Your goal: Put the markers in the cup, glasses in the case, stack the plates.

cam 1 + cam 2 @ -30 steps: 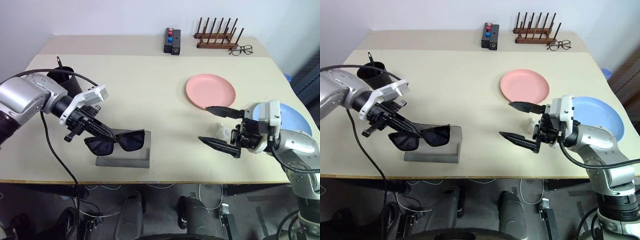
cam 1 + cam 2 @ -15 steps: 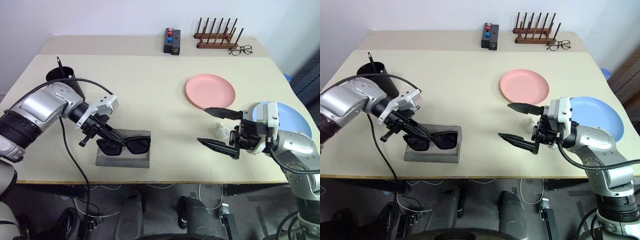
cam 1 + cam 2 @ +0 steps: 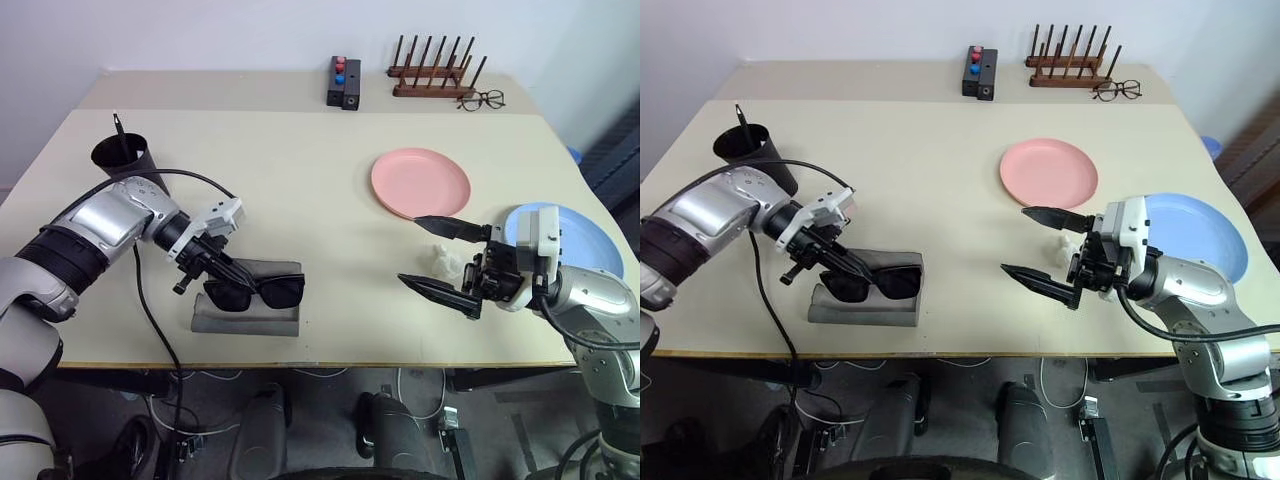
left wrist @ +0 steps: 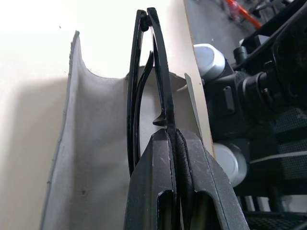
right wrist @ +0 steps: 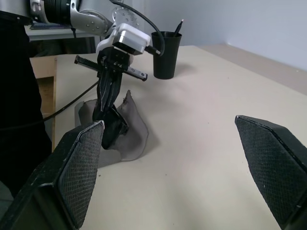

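- The desk (image 3: 300,190) is a wide beige surface, and all the things stand on it.
- The light blue plate (image 3: 590,240) lies at the right edge of the desk, partly behind the right arm. The salmon pink plate (image 3: 420,182) lies flat, near it and toward the middle. The two plates are apart, not stacked.
- The grey case (image 3: 250,310) lies near the front edge on the left side. Its long axis runs left to right along the desk edge, and its flap (image 4: 91,143) is open and stands up a little.
- The black cup (image 3: 122,157) stands upright at the far left, and a thin dark stick rises out of it.
- The glasses (image 3: 255,292) are folded. Their long axis runs left to right, in line with the case. They are at the opening of the case, with the lenses facing the front of the desk.
- The left gripper (image 3: 228,278) is closed tightly on the glasses near their middle and points down to the right.
- The right gripper (image 3: 440,260) is wide open and holds nothing. It hovers level above the desk, in front of the pink plate, and its fingers point to the left.
- A small white thing (image 3: 443,261) lies on the desk between those fingers.
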Controlling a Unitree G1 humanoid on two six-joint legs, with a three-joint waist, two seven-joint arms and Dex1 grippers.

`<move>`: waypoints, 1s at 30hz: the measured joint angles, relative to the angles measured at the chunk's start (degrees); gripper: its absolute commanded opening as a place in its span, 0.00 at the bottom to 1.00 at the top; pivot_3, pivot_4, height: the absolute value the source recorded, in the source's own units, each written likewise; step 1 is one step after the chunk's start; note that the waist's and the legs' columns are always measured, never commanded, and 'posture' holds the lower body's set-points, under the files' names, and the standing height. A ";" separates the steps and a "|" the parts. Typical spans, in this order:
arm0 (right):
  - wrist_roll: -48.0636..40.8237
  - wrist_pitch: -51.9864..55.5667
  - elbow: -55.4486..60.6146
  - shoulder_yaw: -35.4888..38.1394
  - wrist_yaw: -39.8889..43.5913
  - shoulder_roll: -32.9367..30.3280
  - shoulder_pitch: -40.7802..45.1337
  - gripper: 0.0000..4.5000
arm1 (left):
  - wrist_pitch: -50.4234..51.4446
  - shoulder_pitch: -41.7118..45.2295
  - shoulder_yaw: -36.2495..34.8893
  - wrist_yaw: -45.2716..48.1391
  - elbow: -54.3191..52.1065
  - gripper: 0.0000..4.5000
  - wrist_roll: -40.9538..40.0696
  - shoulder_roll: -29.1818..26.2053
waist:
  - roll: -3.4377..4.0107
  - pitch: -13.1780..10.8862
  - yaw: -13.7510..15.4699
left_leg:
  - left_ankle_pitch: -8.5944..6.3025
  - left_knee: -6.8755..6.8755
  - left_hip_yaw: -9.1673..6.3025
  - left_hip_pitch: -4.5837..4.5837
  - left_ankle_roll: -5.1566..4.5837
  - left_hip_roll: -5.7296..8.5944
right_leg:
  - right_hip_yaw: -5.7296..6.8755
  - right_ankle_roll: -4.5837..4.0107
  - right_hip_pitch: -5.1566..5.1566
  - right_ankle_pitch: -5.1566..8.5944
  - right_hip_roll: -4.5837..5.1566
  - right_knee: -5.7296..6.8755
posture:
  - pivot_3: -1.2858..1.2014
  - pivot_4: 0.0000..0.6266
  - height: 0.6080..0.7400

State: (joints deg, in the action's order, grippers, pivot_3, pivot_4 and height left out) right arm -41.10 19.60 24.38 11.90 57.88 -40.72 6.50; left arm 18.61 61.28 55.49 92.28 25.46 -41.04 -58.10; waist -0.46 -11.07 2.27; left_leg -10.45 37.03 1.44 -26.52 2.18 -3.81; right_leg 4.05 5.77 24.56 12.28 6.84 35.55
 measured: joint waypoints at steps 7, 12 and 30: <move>-0.15 0.01 0.21 0.36 -0.22 -0.33 -0.71 1.00 | -1.67 -0.01 4.75 0.00 1.14 0.01 -0.84 -0.16 | 0.00 0.00 0.10 | 0.00 0.01 0.00 -0.02 0.00 0.00 | -0.01 -0.04 0.00 -0.02 0.00 -0.01 | 0.52 0.24 1.00; -0.19 0.00 0.21 0.44 -0.16 -0.44 -1.20 1.00 | -1.37 0.18 5.73 0.00 1.51 0.01 -2.08 0.25 | 0.00 0.00 0.04 | 0.00 0.01 0.00 -0.01 0.00 0.00 | -0.01 -0.02 -0.01 -0.01 0.00 -0.01 | 0.52 0.24 1.00; -0.22 0.05 0.21 0.46 -0.43 -0.45 -1.52 1.00 | 1.80 0.30 8.98 0.00 1.27 0.01 -5.85 0.17 | 0.00 0.00 0.03 | 0.00 0.01 0.00 -0.01 0.00 0.00 | -0.01 -0.01 -0.01 0.00 0.00 -0.02 | 0.52 0.24 1.00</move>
State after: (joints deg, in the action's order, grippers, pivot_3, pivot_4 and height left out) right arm -41.33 19.65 24.59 12.36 57.45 -41.17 4.98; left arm 20.41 61.57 64.47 92.28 26.74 -46.88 -57.93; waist -0.45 -11.07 2.29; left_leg -10.46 37.03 1.44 -26.53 2.18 -3.81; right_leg 4.04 5.76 24.55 12.28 6.84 35.54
